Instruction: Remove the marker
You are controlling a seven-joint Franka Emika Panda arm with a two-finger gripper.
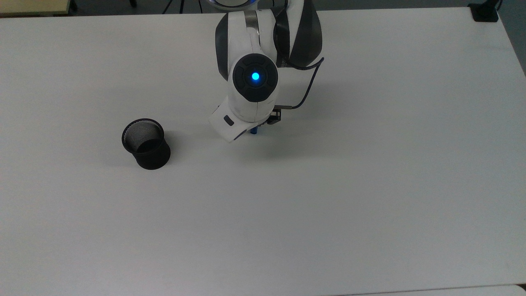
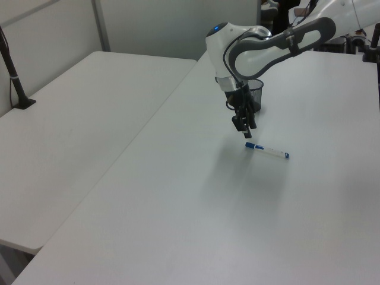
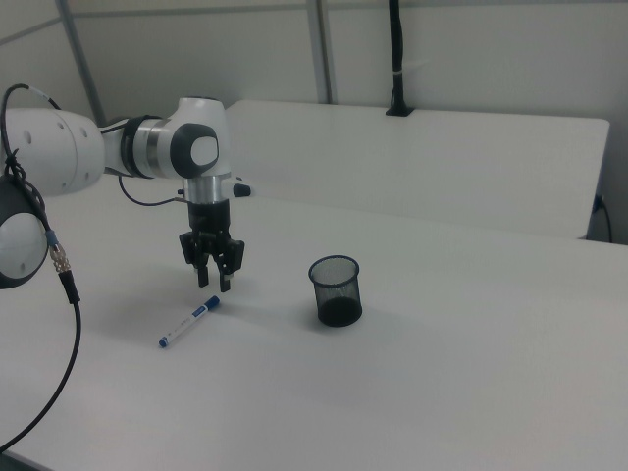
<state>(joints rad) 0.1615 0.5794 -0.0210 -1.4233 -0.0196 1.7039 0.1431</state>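
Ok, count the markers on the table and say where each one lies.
1. The marker lies flat on the white table, just below the gripper and apart from the black mesh cup, which looks empty.

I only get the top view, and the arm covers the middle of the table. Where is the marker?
Observer: The marker lies flat on the table, outside the cup.
Visitor: Is the hand holding it?
Observer: No. The hand is open and hangs just above the marker's blue cap, apart from it.
Visitor: Which way does it lie?
Observer: Its cap end is the end nearer the cup.
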